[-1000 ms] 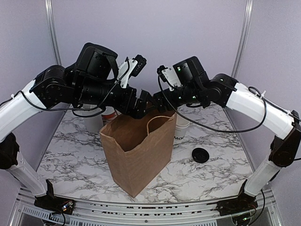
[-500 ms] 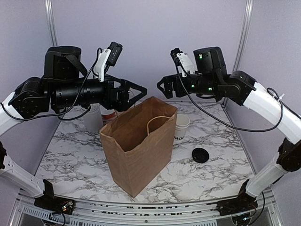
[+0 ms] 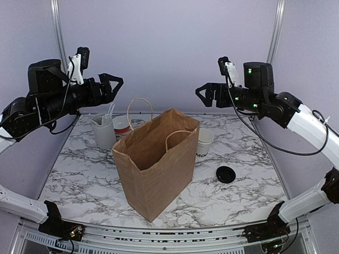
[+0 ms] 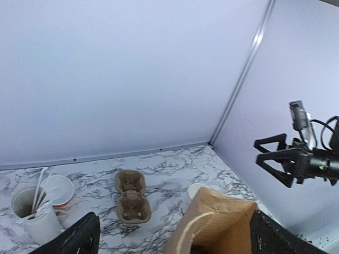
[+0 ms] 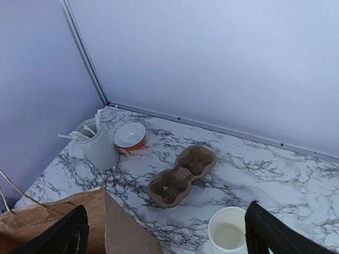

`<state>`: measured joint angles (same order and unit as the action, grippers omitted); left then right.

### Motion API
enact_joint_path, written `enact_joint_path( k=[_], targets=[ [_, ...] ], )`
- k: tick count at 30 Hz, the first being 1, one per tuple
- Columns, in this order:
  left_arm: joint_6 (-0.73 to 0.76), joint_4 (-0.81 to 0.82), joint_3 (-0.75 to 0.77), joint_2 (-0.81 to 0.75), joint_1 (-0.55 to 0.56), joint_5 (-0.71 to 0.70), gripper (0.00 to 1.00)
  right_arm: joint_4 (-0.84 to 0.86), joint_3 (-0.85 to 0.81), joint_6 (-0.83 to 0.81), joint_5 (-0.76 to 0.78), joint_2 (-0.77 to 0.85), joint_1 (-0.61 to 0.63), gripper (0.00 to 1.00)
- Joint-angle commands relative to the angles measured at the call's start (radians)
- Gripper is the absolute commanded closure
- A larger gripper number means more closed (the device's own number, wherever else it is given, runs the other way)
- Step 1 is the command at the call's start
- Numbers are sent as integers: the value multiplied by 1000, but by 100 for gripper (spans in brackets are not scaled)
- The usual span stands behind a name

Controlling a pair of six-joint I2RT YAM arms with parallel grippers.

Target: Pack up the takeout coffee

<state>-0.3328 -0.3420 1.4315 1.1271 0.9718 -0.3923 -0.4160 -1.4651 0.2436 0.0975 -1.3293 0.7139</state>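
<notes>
The cup point(image 3: 204, 138) was seen as white paper, lidless, black-lettered; the round black lid point(image 3: 226, 174) lay apart on marble point(image 3: 249, 153); left gripper point(image 3: 116, 87) and right gripper point(image 3: 200, 96) were spread wide, empty.

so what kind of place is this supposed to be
Probably a lab test cell dressed as a café takeout counter: bare lilac walls enclose a marble-patterned table, and on it are a brown paper bag, a cardboard cup carrier and a utensil holder.
</notes>
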Motion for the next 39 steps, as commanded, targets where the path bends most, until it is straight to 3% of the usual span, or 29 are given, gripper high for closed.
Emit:
enact_joint_path(
  k=[1, 10, 20, 39],
  targets=[
    [-91, 17, -71, -59, -120, -28, 1, 65, 43, 48, -16, 74, -56, 0],
    [-124, -24, -193, -71, -333, -11, 1, 79, 164, 107, -90, 134, -170, 0],
    [-165, -3, -322, 19, -549, 35, 2, 83, 234, 119, -85, 143, -179, 1],
    [-187, 63, -280, 263, -675, 102, 40, 43, 233, 112, -85, 142, -179, 2]
  ],
)
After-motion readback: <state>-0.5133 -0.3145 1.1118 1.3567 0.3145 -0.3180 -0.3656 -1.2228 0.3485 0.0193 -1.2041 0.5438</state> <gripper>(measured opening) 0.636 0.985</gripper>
